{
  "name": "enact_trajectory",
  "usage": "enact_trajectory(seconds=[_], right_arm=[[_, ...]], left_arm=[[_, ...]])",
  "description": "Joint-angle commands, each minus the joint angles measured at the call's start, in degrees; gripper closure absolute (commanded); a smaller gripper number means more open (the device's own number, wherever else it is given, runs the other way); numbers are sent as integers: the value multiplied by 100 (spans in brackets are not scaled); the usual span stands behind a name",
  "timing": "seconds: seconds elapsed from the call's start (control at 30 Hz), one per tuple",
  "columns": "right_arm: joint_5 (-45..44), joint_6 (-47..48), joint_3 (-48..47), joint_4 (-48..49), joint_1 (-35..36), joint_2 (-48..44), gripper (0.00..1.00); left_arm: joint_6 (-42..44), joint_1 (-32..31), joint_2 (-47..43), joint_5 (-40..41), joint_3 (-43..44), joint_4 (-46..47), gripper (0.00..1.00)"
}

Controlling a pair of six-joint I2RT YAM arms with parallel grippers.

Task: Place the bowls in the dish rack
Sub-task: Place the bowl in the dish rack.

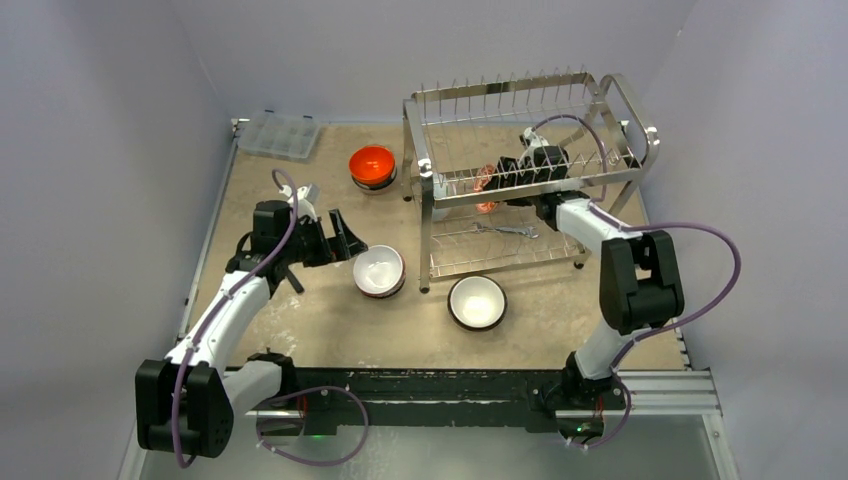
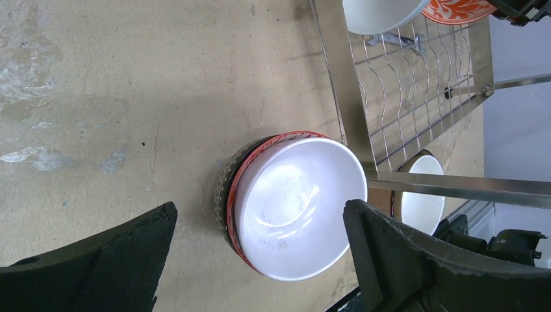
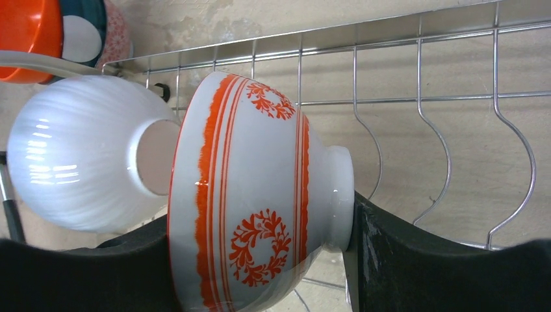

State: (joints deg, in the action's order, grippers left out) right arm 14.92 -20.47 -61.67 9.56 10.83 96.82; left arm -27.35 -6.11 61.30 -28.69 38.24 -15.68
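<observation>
Left gripper (image 1: pixel 345 240) is spread wide open and holding nothing, with a white-inside bowl (image 1: pixel 379 270) sitting on the worktop (image 1: pixel 300 330) at its 4 o'clock. Right gripper (image 3: pixel 260 227) is clamped on the red-and-white patterned bowl (image 3: pixel 260 195), tipped on its side inside the dish rack (image 1: pixel 520 105) over at 1 o'clock, with a white ribbed bowl (image 3: pixel 78 162) just beside it at 9 o'clock. There's a second white-inside bowl (image 1: pixel 477 301) at the rack's 6 o'clock and an orange bowl (image 1: pixel 371 165) at its 9.
</observation>
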Motion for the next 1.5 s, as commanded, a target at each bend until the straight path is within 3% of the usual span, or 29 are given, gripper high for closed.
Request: enact_trajectory(seconds=[0.0,0.37,0.67,1.1,1.47], right_arm=[[-116,198,-346,519,85,55,100],[-371,382,-792,543,355,592,100],[-1340,932,-1099,106,883,862,100],[-2691,1404,-978,-222,1365,783,100],[-2930,1342,-644,-237,1387,487,100]], left_arm=[[116,23,51,-124,-44,121,2],[46,23,102,-277,-85,245,2],[30,26,137,-305,-95,263,3],[20,28,180,-313,-106,270,3],[-6,21,189,-322,-113,292,3]])
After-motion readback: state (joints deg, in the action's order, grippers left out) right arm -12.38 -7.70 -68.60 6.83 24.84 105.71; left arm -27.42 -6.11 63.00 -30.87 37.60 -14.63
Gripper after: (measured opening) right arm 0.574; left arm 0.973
